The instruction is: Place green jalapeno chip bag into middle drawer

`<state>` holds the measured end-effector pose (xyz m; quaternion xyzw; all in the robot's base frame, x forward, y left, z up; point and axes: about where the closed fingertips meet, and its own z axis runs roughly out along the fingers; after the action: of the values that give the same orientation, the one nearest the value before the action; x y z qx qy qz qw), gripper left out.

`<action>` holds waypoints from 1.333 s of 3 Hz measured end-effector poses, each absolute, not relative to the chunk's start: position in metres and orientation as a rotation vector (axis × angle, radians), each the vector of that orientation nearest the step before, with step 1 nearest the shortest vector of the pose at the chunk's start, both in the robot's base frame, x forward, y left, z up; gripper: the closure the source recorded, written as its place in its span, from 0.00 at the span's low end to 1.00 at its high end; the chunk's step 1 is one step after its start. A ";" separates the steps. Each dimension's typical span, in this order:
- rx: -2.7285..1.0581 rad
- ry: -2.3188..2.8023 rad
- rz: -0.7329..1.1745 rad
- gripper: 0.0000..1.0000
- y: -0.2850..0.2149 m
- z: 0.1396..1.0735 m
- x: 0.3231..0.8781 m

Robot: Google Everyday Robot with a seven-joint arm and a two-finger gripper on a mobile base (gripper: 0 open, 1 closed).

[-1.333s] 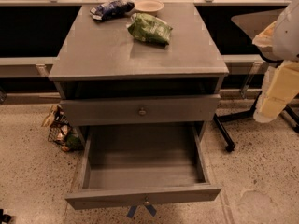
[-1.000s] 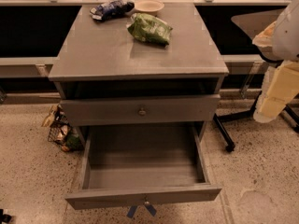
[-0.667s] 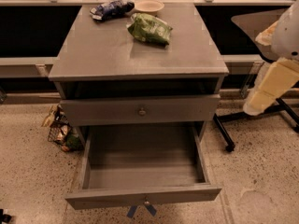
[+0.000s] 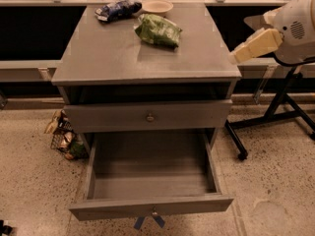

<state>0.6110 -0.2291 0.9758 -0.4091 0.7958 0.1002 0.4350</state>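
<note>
Green jalapeno chip bag [image 4: 158,30] is lying on the bench [image 4: 118,58] top near the rear, just beside the beige bowl [image 4: 157,7]. Middle drawer [image 4: 150,181] is standing pulled out below. Gripper [image 4: 256,44] is hovering off the bench's right edge; it is open.

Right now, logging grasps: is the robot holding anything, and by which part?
Nothing is held. The gripper hovers at the right edge of the cabinet top, apart from the green chip bag lying on it.

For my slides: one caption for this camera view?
Green jalapeno chip bag on cabinet top, middle drawer open below, pincer at right edge.
</note>
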 end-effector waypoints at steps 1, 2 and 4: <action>-0.976 1.838 0.349 0.00 -0.203 0.977 0.677; -0.966 1.759 0.392 0.00 -0.168 0.972 0.732; -0.943 1.771 0.447 0.00 -0.161 0.954 0.742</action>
<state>0.7417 -0.1611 0.9543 -0.3929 0.7375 0.1862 0.5168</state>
